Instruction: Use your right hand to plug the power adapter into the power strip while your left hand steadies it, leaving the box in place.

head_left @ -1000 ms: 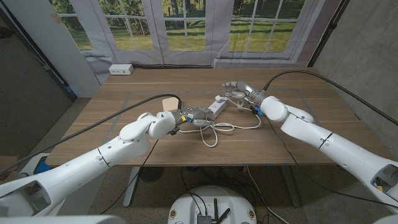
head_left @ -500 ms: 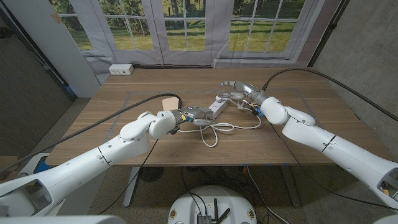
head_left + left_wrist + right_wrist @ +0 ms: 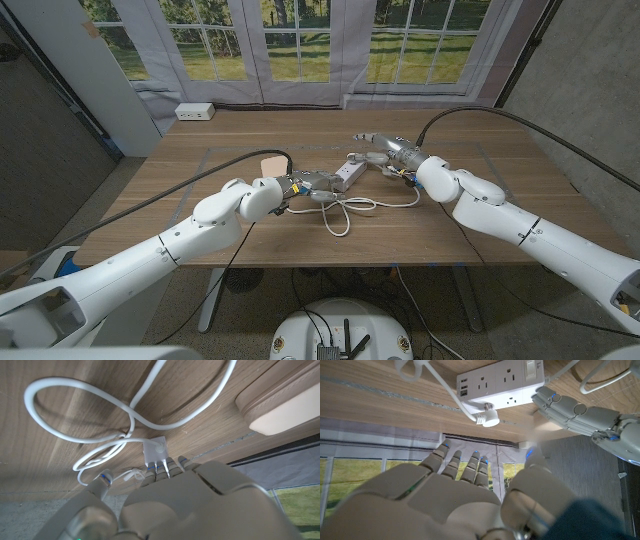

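Power adapter (image 3: 154, 452) is seen at the power strip's far end, by the right hand; it isn't gripped. No legible labels. Right hand (image 3: 385, 148) is held above the strip, fingers spread, empty.

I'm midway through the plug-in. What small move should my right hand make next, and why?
Probably move the right hand to the white power adapter at the far end of the white rectangular power strip and push it in. That hand is open and holds nothing. The adapter is at the strip's outlet, by the right hand; the left hand's fingertips are at the strip's other end.
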Motion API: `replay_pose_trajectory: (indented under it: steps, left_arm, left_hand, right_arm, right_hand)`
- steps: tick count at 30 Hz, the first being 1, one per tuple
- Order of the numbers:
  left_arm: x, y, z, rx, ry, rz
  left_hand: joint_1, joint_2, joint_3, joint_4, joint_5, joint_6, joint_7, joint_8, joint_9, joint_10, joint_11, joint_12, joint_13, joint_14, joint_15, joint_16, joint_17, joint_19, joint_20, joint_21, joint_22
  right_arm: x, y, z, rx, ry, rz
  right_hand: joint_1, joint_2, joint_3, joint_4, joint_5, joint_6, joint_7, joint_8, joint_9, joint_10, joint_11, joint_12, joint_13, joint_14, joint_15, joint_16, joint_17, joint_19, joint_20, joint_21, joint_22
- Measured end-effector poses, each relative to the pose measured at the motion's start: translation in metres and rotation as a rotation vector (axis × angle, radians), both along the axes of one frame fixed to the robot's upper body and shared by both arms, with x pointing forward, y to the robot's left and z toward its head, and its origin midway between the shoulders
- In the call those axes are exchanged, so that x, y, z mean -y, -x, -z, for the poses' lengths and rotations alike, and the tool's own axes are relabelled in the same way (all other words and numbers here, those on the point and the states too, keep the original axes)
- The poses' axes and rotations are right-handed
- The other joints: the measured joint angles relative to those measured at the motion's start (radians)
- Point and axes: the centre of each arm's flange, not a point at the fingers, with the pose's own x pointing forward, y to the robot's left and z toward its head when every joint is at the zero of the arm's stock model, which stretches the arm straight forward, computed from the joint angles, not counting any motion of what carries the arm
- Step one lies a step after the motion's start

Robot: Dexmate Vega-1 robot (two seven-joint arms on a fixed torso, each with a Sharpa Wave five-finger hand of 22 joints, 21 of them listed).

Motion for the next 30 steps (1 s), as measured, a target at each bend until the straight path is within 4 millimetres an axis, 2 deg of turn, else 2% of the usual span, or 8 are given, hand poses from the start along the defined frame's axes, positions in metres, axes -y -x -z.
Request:
replay_pose_trajectory:
  steps: [5, 8, 11, 17, 18, 30]
  left_arm:
    - [0.0, 0.0, 0.0, -0.001, 0.0, 0.0]
    - [0.0, -0.001, 0.0, -0.002, 0.0, 0.0]
    - [0.001, -0.001, -0.001, -0.002, 0.0, 0.0]
    - [0.001, -0.002, -0.001, -0.003, -0.001, 0.0]
    - [0.001, -0.002, -0.001, -0.004, -0.001, 0.0]
    - [0.002, -0.003, -0.002, -0.006, 0.0, -0.002]
  left_hand:
    - [0.0, 0.0, 0.004, 0.004, 0.0, 0.0, 0.0, 0.0, 0.0, 0.0, 0.0, -0.002, 0.0, 0.0, 0.0, -0.001, 0.0, 0.0, 0.0, 0.0, 0.0]
    - [0.0, 0.0, 0.004, 0.004, 0.0, 0.0, 0.0, 0.0, 0.0, 0.0, 0.0, -0.002, 0.0, 0.0, 0.0, -0.001, 0.0, 0.0, 0.0, 0.0, 0.0]
    - [0.0, 0.0, 0.006, 0.003, 0.0, 0.0, 0.0, 0.0, 0.0, 0.0, 0.0, -0.002, 0.0, 0.0, 0.0, -0.001, 0.0, 0.0, 0.0, 0.0, 0.0]
    - [0.0, 0.0, 0.007, 0.002, 0.0, 0.0, 0.0, 0.0, 0.0, 0.0, 0.0, -0.002, 0.0, 0.0, 0.0, -0.001, -0.001, 0.0, 0.0, 0.0, 0.0]
    - [0.0, 0.0, 0.007, 0.002, 0.0, 0.0, 0.0, 0.0, 0.0, 0.0, 0.0, -0.002, 0.0, 0.0, 0.0, -0.001, -0.001, 0.0, 0.0, 0.0, 0.0]
    - [0.0, 0.0, 0.007, 0.002, 0.0, 0.0, 0.0, 0.0, 0.0, 0.0, 0.0, 0.001, 0.0, 0.0, 0.0, -0.001, -0.001, 0.0, 0.0, 0.0, 0.0]
  right_arm:
    - [-0.002, 0.001, 0.0, 0.003, 0.02, 0.002]
    - [-0.004, 0.001, 0.0, 0.007, 0.06, 0.016]
    - [-0.005, 0.001, 0.0, 0.011, 0.078, 0.02]
    - [-0.007, 0.001, 0.003, 0.024, 0.132, 0.038]
    - [-0.007, 0.001, 0.003, 0.024, 0.136, 0.04]
    - [-0.012, 0.003, 0.008, 0.059, 0.229, 0.071]
  right_hand:
    - [-0.023, 0.023, -0.002, 0.01, 0.0, -0.027, 0.013, 0.0, -0.005, -0.026, 0.005, 0.0, -0.002, -0.016, -0.005, -0.007, -0.006, -0.023, -0.012, -0.003, 0.0]
    - [-0.055, 0.037, -0.006, 0.029, -0.011, -0.039, 0.017, 0.0, -0.005, -0.041, 0.009, 0.0, -0.005, -0.027, -0.005, -0.01, -0.009, -0.033, -0.017, -0.003, 0.0]
    - [-0.081, 0.049, -0.011, 0.038, -0.017, -0.043, 0.014, 0.0, -0.005, -0.045, 0.007, 0.0, -0.005, -0.036, -0.007, -0.01, -0.009, -0.037, -0.012, -0.003, 0.0]
    - [-0.089, 0.057, -0.014, 0.05, -0.024, -0.051, 0.016, 0.0, -0.005, -0.053, 0.004, 0.0, -0.005, -0.041, -0.002, -0.01, -0.009, -0.042, -0.018, -0.003, 0.0]
    - [-0.109, 0.057, -0.014, 0.05, -0.026, -0.051, 0.016, 0.0, -0.005, -0.055, 0.005, 0.0, -0.005, -0.041, -0.002, -0.01, -0.009, -0.042, -0.018, -0.003, 0.0]
    - [-0.151, 0.078, -0.022, 0.077, -0.043, -0.067, 0.021, 0.0, -0.005, -0.067, 0.007, 0.0, -0.005, -0.055, -0.009, -0.009, -0.014, -0.048, -0.023, 0.001, 0.0]
